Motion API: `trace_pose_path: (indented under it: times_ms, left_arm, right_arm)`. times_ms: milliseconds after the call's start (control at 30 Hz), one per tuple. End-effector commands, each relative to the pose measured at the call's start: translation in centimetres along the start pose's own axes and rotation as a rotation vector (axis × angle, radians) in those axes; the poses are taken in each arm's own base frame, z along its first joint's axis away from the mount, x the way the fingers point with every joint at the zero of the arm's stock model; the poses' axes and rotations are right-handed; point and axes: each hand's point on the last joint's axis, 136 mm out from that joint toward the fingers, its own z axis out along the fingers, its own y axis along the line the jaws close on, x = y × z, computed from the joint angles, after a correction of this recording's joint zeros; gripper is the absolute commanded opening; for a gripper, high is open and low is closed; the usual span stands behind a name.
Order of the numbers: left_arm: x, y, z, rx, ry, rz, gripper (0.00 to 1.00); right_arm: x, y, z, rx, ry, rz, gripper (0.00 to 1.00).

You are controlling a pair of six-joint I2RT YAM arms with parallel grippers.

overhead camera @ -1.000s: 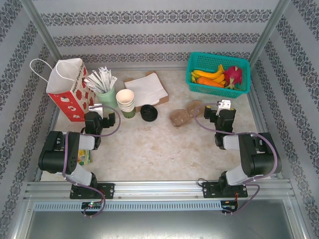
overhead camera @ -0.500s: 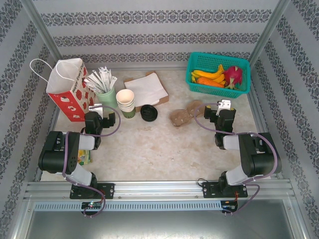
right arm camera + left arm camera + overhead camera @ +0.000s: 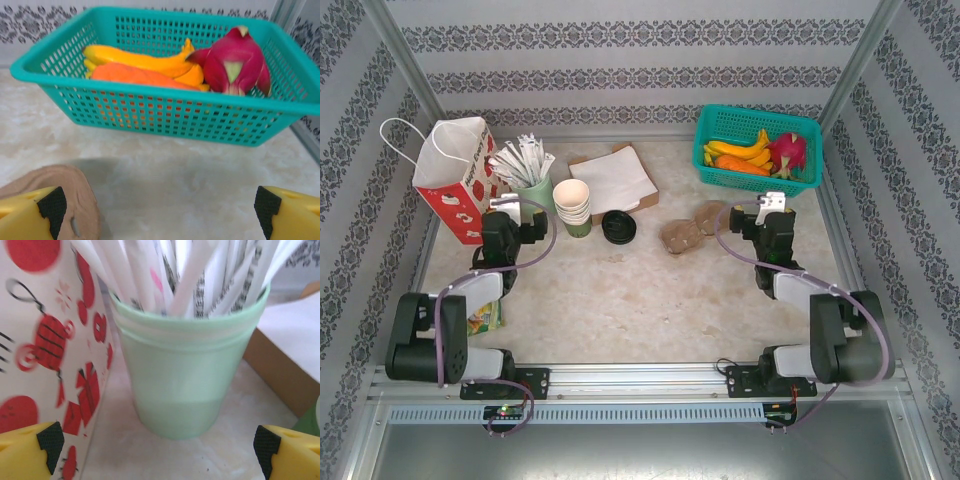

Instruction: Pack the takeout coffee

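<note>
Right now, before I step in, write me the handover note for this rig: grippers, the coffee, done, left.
Left gripper: open, empty, facing the cup of sticks beside the paper bag.
Right gripper: open, empty, facing the fruit basket, cardboard carrier by its left finger.
Takeout coffee: none in view yet; loose black lids stacked on the table, between the stacked cups and the carrier; untouched.
Done: nothing packed.
Left: pack the coffee, likely put it in the bag.

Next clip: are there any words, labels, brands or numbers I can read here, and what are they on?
No text can be read.
Paper bag: dark lettering on its side, too small to read.
Wrapped sticks in the pale green cup: black print on the wrappers, too blurred to read.
</note>
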Motion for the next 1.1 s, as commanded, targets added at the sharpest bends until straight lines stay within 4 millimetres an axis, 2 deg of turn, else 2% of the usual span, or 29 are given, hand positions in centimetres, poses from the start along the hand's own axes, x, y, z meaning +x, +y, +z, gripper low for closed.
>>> trace_pose_path:
  times_ms: [0, 167, 233, 367, 433, 567, 700, 833, 967, 1067]
  left_arm:
    - [-1.3, 1.1, -1.3, -0.064, -0.008, -0.042, 0.99]
    - [-3.7, 2.6, -4.4, -0.125, -0.105, -0.188, 0.99]
    - [-4.1, 3.3, -5.8, -0.157, -0.123, -0.282, 0.99]
    - [-4.1, 4.6, -8.3, -0.232, -0.032, -0.423, 0.99]
    - [-4.3, 4.6, -9.4, -0.243, 0.017, -0.505, 0.99]
    - [-5.1, 1.9, -10.6, -0.126, 0.172, -0.620, 0.99]
    - [-5.8, -1.7, -10.7, 0.009, 0.338, -0.640, 1.00]
    - [-6.1, -3.9, -10.2, 0.051, 0.498, -0.578, 1.00]
    - [-6.4, -6.1, -9.4, 0.071, 0.638, -0.464, 0.89]
    - [-6.7, -7.8, -9.1, 0.095, 0.710, -0.354, 0.84]
  right_arm:
    - [-2.3, 0.7, -1.0, -0.018, -0.032, 0.011, 0.98]
    - [-5.2, 1.8, -2.0, -0.038, -0.023, 0.152, 0.98]
    - [-6.1, 2.7, -2.4, -0.042, -0.031, 0.189, 0.98]
    - [-7.4, 5.4, -3.2, -0.111, -0.036, 0.259, 0.98]
    - [-7.8, 6.9, -3.3, -0.181, -0.007, 0.308, 0.98]
    - [-8.5, 10.8, -3.2, -0.360, 0.030, 0.396, 0.98]
    - [-9.0, 13.5, -2.7, -0.404, 0.042, 0.428, 0.98]
    - [-9.5, 15.4, -2.4, -0.435, 0.052, 0.427, 0.98]
    - [-9.7, 17.9, -2.5, -0.525, 0.075, 0.405, 0.98]
    - [-9.8, 19.7, -3.5, -0.592, 0.069, 0.333, 0.98]
